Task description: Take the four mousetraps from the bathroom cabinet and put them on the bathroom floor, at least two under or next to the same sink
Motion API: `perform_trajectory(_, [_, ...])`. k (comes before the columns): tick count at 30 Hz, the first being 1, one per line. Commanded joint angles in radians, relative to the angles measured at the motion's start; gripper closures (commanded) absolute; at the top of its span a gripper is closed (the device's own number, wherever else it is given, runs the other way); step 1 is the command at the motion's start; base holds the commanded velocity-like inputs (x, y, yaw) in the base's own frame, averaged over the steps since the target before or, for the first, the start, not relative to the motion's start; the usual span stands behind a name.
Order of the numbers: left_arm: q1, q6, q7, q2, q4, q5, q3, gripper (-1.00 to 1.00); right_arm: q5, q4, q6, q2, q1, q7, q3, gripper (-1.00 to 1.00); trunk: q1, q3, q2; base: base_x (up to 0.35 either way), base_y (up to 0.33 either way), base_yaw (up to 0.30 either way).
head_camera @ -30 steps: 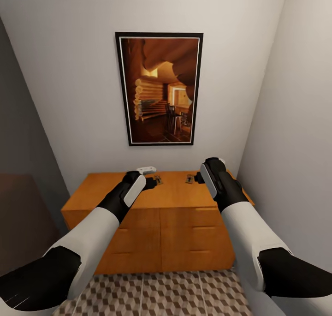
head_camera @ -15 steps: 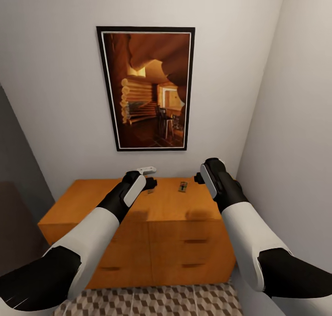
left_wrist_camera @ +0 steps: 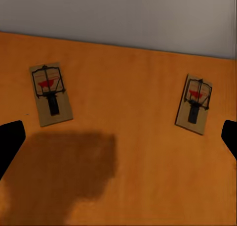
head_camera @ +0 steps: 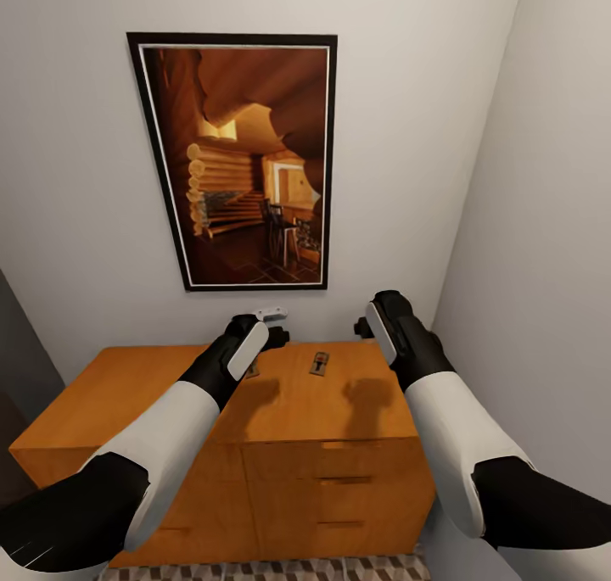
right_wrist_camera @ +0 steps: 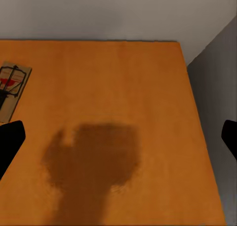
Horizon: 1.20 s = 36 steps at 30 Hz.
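**Both arms held over the cabinet top, two traps in sight**

From the head camera I see the orange-brown cabinet (head_camera: pixel 280 411) against the back wall, under a framed picture (head_camera: pixel 242 161) of a log interior. My left gripper (head_camera: pixel 273 326) and right gripper (head_camera: pixel 367 326) are both raised above the cabinet's flat top, each casting a dark shadow on the wood.

One mousetrap (head_camera: pixel 320 363) lies flat on the top between the two arms, toward the back wall. A second mousetrap (head_camera: pixel 252 369) is just beside my left forearm, mostly hidden by it.

Looking down through the left wrist camera, I have both traps in frame: one mousetrap (left_wrist_camera: pixel 50 93) and the other mousetrap (left_wrist_camera: pixel 194 104), well apart, both flat on the wood with their dark metal parts and red marks facing up. The left gripper's fingertips (left_wrist_camera: pixel 11 139) sit at opposite edges of the frame, spread wide, with nothing between them.

The right wrist camera shows bare cabinet top (right_wrist_camera: pixel 108 112) near the corner where the side wall meets it, with one trap (right_wrist_camera: pixel 11 90) at the frame's edge. The right fingertips (right_wrist_camera: pixel 10 142) are likewise spread wide and hold nothing.

A thin strip of patterned tile floor (head_camera: pixel 255 571) shows beneath the cabinet.
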Motion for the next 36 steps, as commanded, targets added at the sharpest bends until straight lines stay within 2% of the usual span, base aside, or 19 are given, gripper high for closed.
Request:
perform_trajectory(1, [-0.001, 0.002, 0.010, 0.000, -0.001, 0.010, -0.002, -1.00, -0.026, -0.001, 0.003, 0.001, -0.001, -0.010, 0.002, -1.00, 0.001, -0.002, -0.002, 0.287, -0.197, 0.000])
perform_trajectory(4, [-0.001, 0.004, 0.009, 0.000, -0.001, 0.010, -0.002, -1.00, -0.069, -0.002, 0.003, 0.003, 0.000, -0.010, 0.001, -1.00, 0.001, -0.002, -0.002, 0.263, -0.182, 0.000])
perform_trajectory(5, [-0.001, 0.006, 0.008, 0.000, -0.001, 0.011, -0.002, -1.00, -0.105, -0.005, 0.003, 0.003, 0.000, -0.010, 0.001, -1.00, 0.001, -0.002, -0.002, 0.149, -0.103, 0.000])
perform_trajectory(8, [-0.001, 0.011, 0.007, 0.000, -0.001, 0.015, -0.002, -1.00, -0.155, -0.009, 0.003, 0.004, 0.000, -0.011, 0.001, -1.00, 0.001, -0.002, -0.002, 0.097, -0.067, 0.000])
perform_trajectory(11, [-0.001, 0.020, 0.006, 0.000, -0.001, 0.023, -0.002, -1.00, -0.178, -0.010, 0.003, 0.004, 0.000, -0.012, 0.001, -1.00, 0.001, -0.002, -0.002, 0.053, -0.037, 0.000])
perform_trajectory(13, [-0.001, 0.048, 0.006, 0.000, -0.001, 0.045, -0.002, -1.00, -0.197, -0.012, 0.003, 0.004, 0.000, -0.013, 0.002, -1.00, 0.001, -0.002, -0.002, 0.032, -0.022, 0.000])
perform_trajectory(16, [-0.001, 0.097, 0.007, 0.000, -0.006, 0.076, -0.002, -1.00, -0.209, -0.014, 0.003, 0.004, 0.000, -0.014, 0.003, -1.00, 0.001, -0.002, -0.002, 0.014, -0.010, 0.000])
perform_trajectory(21, [-0.001, 0.133, 0.022, 0.000, -0.023, 0.092, -0.002, -1.00, -0.214, -0.015, 0.003, 0.004, 0.000, -0.014, 0.003, -1.00, 0.001, -0.002, -0.002, 0.006, -0.004, 0.000])
perform_trajectory(28, [-0.001, 0.149, 0.062, 0.000, -0.035, 0.101, -0.001, -1.00, -0.217, -0.016, 0.003, 0.005, 0.000, -0.014, 0.004, -1.00, 0.001, -0.002, -0.002, 0.001, -0.001, 0.000])
perform_trajectory(36, [-0.001, 0.152, 0.075, 0.000, -0.037, 0.102, -0.001, -1.00, -0.218, -0.016, 0.003, 0.005, 0.000, -0.013, 0.003, -1.00, 0.001, -0.002, -0.002, 0.000, 0.000, 0.000])
